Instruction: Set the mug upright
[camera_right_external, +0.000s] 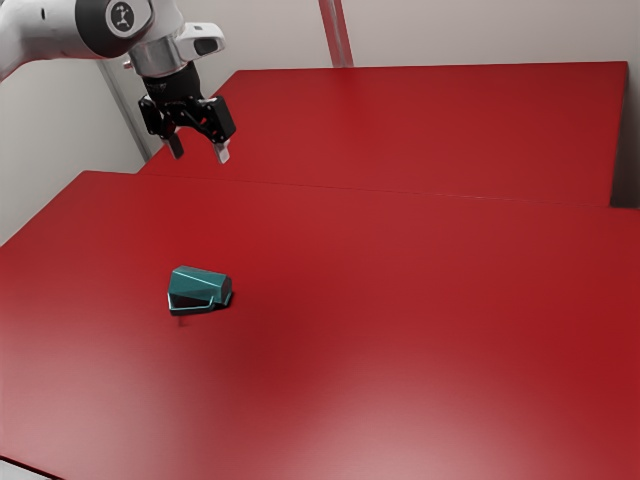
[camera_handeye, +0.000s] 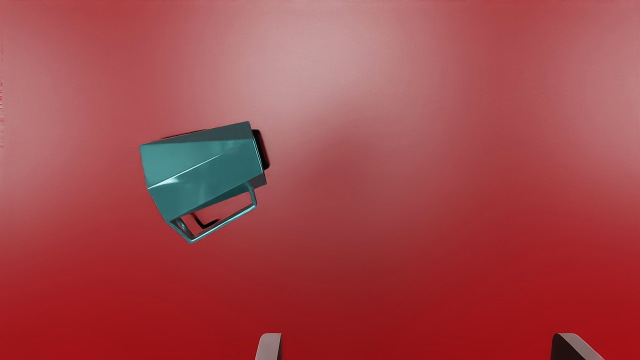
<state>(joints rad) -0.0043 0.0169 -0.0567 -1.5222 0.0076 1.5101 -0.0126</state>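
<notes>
One mug (camera_handeye: 205, 172) well below the end effector (camera_right_external: 199, 155)

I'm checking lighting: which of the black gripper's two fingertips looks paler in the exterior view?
The fingertip on the exterior view's right: it looks pale grey, whereas the other fingertip looks dark.

Reads as smooth and glossy on the mug (camera_handeye: 205, 170) — with sharp, bright, narrow glints. Looks smooth and satin across the tabletop (camera_right_external: 450, 330) — with broad, soft sheen. Appears mostly matt on the black gripper (camera_right_external: 199, 153).
</notes>
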